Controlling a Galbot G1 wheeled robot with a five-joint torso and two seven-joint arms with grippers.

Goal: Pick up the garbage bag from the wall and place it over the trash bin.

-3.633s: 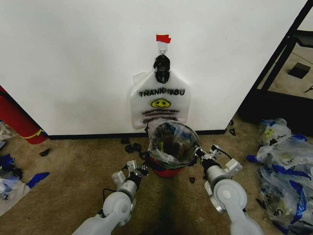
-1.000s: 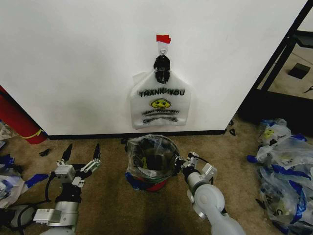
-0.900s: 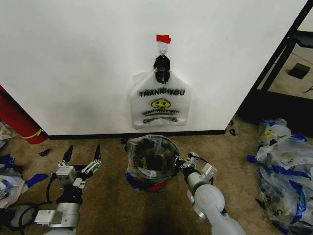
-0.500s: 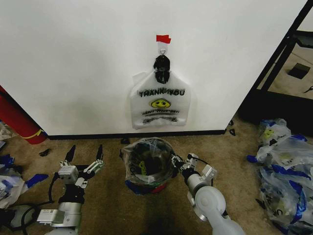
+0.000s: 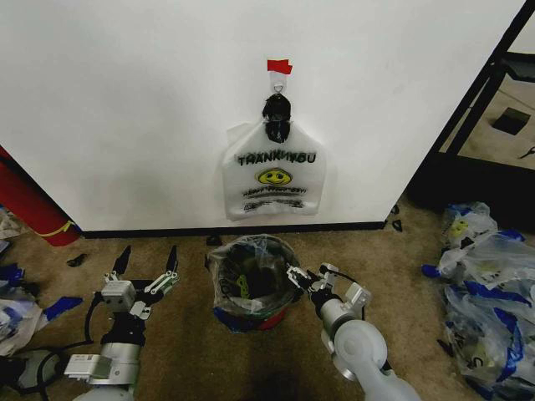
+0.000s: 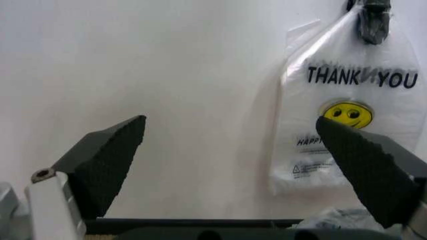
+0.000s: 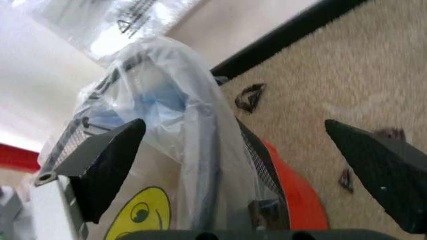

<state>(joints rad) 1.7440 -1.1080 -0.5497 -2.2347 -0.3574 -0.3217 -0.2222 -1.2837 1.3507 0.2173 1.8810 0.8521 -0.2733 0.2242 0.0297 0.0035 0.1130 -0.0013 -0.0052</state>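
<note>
1. Currently, from the head view, I see the trash bin (image 5: 251, 288) low in the centre of the frame, standing on the tan carpet (image 5: 401, 276) just in front of the black baseboard (image 5: 150, 231).
2. The garbage bag (image 5: 242, 271) is draped over the trash bin: clear plastic covers the rim and hangs down the mesh sides, with a blue tape patch low on the left side. In the right wrist view I can make out the bag's yellow smiley (image 7: 137, 215) and the bin's red base (image 7: 293, 185) under the plastic.
3. The right gripper (image 5: 303, 280) sits at the bin's right rim, right of centre in the head frame. Its fingers are spread wide in the right wrist view, with the bagged rim between them; I cannot tell whether either finger touches the plastic.
4. The left gripper (image 5: 149, 266) is in the lower left of the head frame, well apart from the bin, pointing up toward the wall (image 5: 125, 109). Its fingers are spread and hold nothing.
5. On the wall, upper centre, a flat white "THANK YOU" bag (image 5: 273, 175) hangs from a small hook (image 5: 277, 83) under a red tape strip (image 5: 279, 66).
6. A heap of clear bags (image 5: 489, 284) lies at the right edge.
</note>
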